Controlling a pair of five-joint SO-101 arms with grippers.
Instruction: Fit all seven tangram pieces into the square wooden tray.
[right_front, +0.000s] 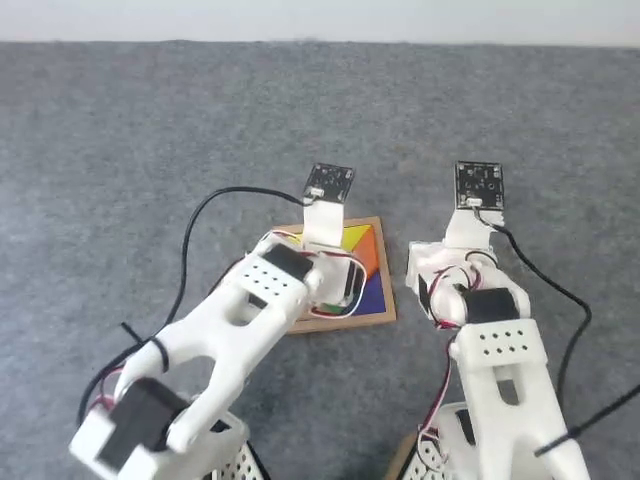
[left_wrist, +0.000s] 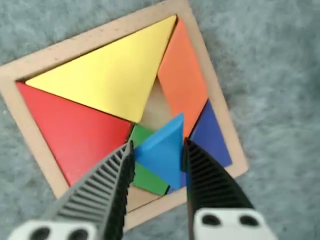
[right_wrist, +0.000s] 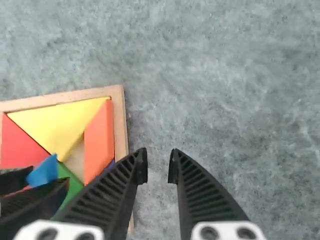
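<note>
1. The square wooden tray (left_wrist: 201, 55) lies flat on the grey carpet (right_front: 150, 120), just in front of the two arms.
2. In it lie a large yellow triangle (left_wrist: 110, 75), a large red triangle (left_wrist: 70, 130), an orange slanted piece (left_wrist: 182, 80), a dark blue triangle (left_wrist: 210, 137) and a green piece (left_wrist: 150, 177).
3. A small patch of bare wood (left_wrist: 155, 105) shows in the middle, between the yellow and orange pieces.
4. The left gripper (left_wrist: 157, 146) pinches a light blue triangle (left_wrist: 165, 155), tilted, above the green piece.
5. The right gripper (right_wrist: 157, 160) hangs over the carpet just beside the tray's rim, its fingers a narrow gap apart with nothing between them.
6. From above, the left arm (right_front: 250, 310) covers much of the tray, and a black cable (right_front: 190, 250) loops beside it.
</note>
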